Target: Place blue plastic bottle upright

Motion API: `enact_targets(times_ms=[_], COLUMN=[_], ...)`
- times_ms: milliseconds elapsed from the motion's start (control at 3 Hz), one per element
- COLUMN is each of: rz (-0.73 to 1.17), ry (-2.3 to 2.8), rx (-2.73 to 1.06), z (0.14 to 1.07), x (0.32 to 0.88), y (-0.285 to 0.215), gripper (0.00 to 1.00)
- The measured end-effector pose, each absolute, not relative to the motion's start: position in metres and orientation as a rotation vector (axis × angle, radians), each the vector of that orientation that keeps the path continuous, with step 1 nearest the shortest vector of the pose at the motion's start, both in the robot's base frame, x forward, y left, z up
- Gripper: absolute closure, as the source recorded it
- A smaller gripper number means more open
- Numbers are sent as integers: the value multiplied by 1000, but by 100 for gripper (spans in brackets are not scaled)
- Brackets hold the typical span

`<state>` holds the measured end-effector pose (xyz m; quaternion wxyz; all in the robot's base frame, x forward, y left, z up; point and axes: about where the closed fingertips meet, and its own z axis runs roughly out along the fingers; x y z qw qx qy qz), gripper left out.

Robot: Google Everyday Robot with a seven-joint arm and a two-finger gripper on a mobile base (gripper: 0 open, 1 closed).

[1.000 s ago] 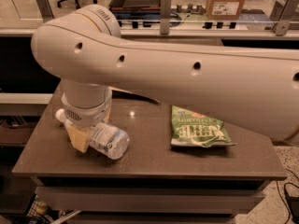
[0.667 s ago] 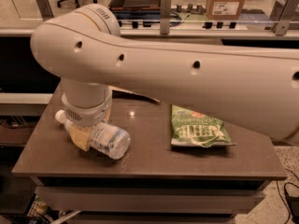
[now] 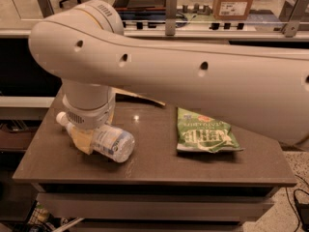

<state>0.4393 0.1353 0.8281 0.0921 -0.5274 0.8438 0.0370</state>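
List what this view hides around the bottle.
All in the camera view:
- Bottle label: partly covered by the gripper; print too small to read.
- Table's back edge: behind the arm.

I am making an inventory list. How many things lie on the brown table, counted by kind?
Bottles: 1, the plastic bottle, on its side under the gripper at the left of the table.
Bags: 1, the green chip bag.
Unclear kind: 1, a flat tan thing behind the arm.
Total: 3.
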Motion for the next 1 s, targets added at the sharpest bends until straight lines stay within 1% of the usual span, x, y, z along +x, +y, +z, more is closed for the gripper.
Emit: enact_targets(times_ms=[667,1000], rz=[130,210], ry=[2346,2233], rx=[-1602,-1625], z=[865,885], x=[450,457], y=[112,99], gripper=[100,100])
